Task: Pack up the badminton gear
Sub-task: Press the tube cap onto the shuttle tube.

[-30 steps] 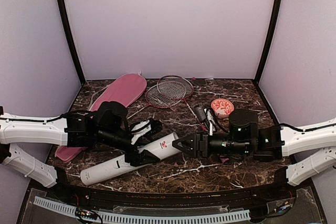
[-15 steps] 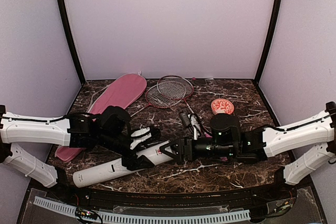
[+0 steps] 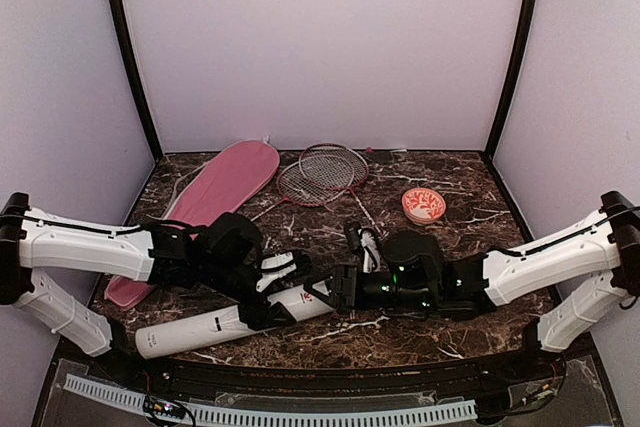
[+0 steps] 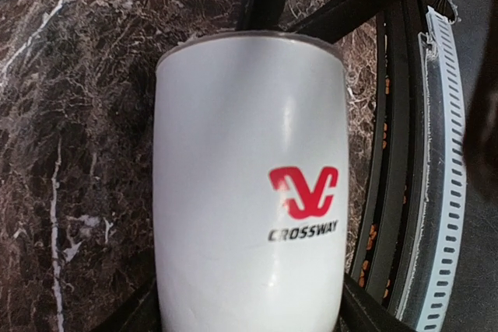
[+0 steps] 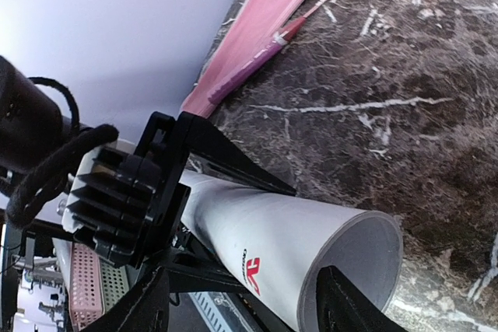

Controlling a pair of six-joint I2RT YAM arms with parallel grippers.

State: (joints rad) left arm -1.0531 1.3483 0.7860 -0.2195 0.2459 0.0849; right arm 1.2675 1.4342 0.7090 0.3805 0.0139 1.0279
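At the front of the surface (image 3: 450, 332), my left fingers (image 4: 366, 318) hold the tube (image 3: 220, 325) tilted, its open end raised; my right fingers (image 5: 346, 305) straddle that end, grip unclear. Rackets (image 3: 322, 172) and bag (image 3: 225, 182) lie behind, unpacked.

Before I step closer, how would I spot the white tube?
Start at the dark marble table and look along its near edge, left of centre. The white tube is held there at a tilt. It is the only long white cylinder, open-ended, with a red logo.
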